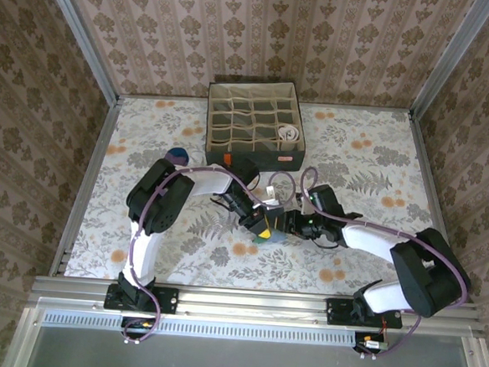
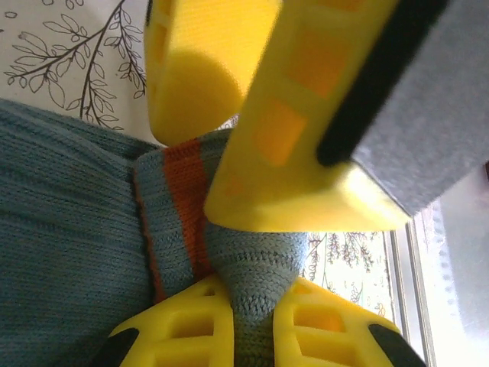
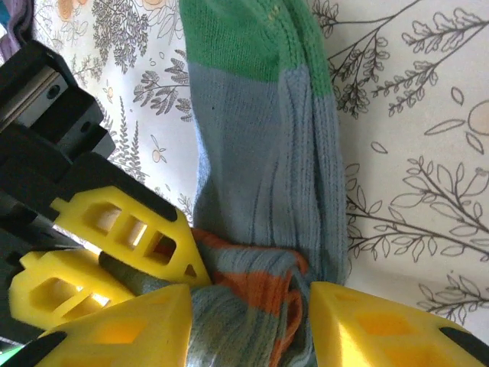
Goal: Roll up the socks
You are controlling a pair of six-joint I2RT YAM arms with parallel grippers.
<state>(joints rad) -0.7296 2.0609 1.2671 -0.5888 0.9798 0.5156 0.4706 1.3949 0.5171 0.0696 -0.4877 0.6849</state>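
Note:
A grey-blue striped sock (image 1: 266, 235) with a green toe (image 3: 252, 38) lies flat at the table's middle, and its orange-banded end (image 3: 260, 294) is rolled up. My left gripper (image 2: 256, 325) is shut on a pinch of this sock's (image 2: 69, 229) grey-blue fabric beside the orange band. My right gripper (image 3: 248, 329) faces it, and the rolled end fills the gap between its fingers, touching both. The two grippers meet tip to tip over the sock, left gripper (image 1: 264, 222) and right gripper (image 1: 283, 226). A purple sock (image 1: 178, 155) lies at the left. A white and pinkish rolled sock (image 1: 290, 135) sits in the box.
The grey fabric box (image 1: 222, 113) with many compartments stands at the table's back middle. Patterned walls close in the back and both sides. A metal rail (image 1: 253, 300) runs along the near edge, where the arm bases are bolted.

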